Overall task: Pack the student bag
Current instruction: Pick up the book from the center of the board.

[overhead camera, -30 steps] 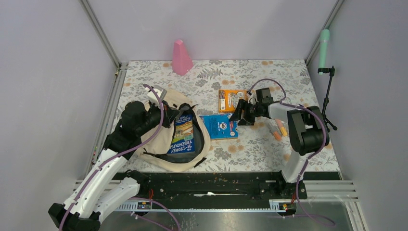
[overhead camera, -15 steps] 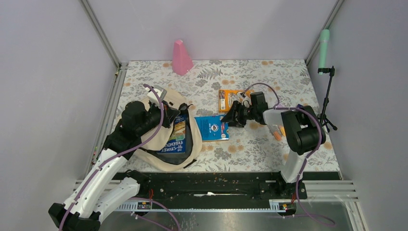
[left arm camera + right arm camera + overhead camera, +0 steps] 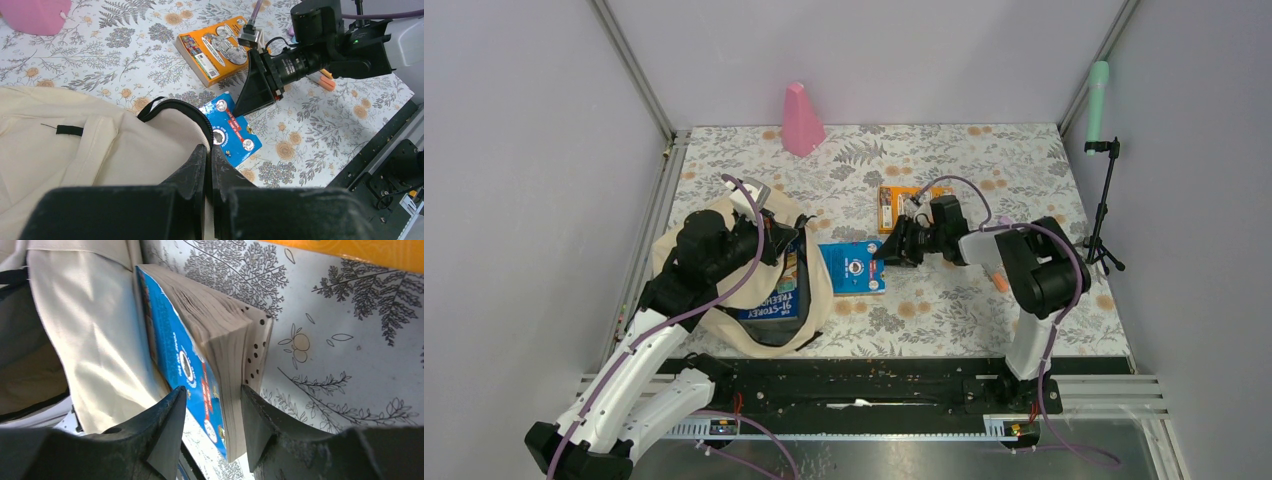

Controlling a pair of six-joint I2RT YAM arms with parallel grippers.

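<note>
Near the left edge of the worktop, the student bag [image 3: 100, 150] lies open, its rim pinched tight by the left gripper [image 3: 209, 150]. The right gripper [image 3: 212, 395] has its fingers around the edge of a blue book [image 3: 190, 355] beside the opening; next it probably needs sliding inside
</note>
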